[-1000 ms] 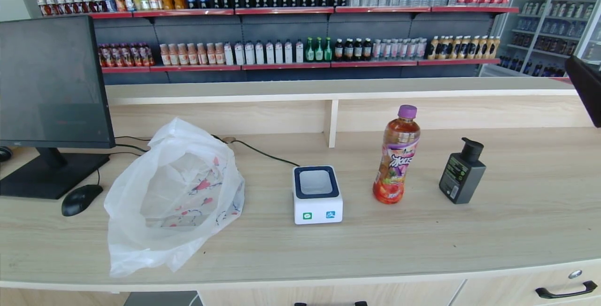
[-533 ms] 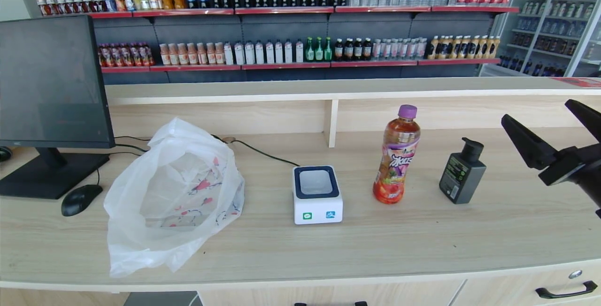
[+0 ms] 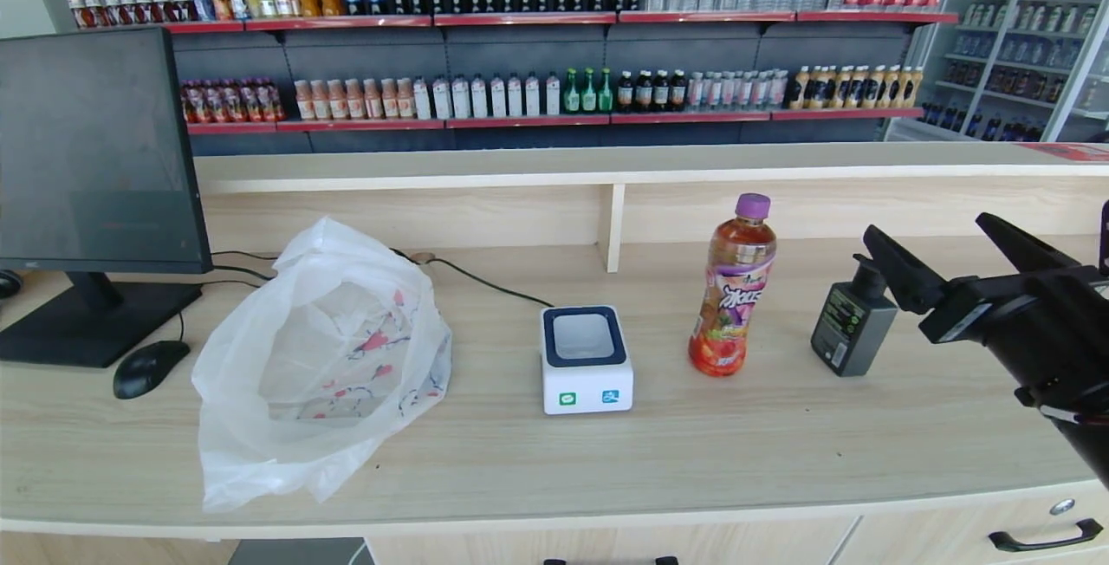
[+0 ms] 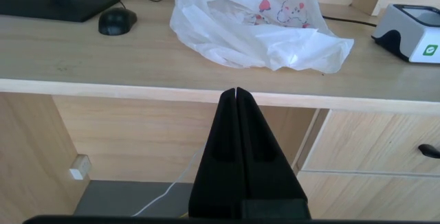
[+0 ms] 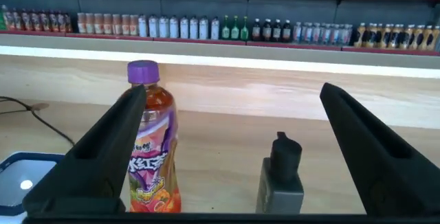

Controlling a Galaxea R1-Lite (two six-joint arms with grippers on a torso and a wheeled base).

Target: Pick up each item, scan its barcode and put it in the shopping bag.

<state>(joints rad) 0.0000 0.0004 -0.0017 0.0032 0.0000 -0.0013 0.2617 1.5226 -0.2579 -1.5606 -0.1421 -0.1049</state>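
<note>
A juice bottle point(image 3: 733, 286) with a purple cap stands upright on the wooden counter point(image 3: 780, 426), right of the white barcode scanner point(image 3: 585, 359). A dark pump bottle point(image 3: 852, 319) stands to the juice bottle's right. The white plastic shopping bag point(image 3: 316, 357) lies open at the left. My right gripper point(image 3: 936, 243) hovers open at the far right, just right of the pump bottle and above counter level. Through its spread fingers the right wrist view shows the juice bottle point(image 5: 152, 141) and the pump bottle point(image 5: 280, 176). My left gripper point(image 4: 236, 93) is shut, below the counter's front edge, with the bag point(image 4: 258, 21) beyond it.
A monitor point(image 3: 95, 158) on a stand and a black mouse point(image 3: 149, 367) occupy the counter's left end. A cable point(image 3: 485, 281) runs from the scanner toward the back. A raised ledge point(image 3: 606, 168) backs the counter, with drink shelves behind. Drawers point(image 3: 1044, 537) sit under the front edge.
My right gripper has come into the head view from the right edge and moved left toward the pump bottle, staying open. The items on the counter have not moved.
</note>
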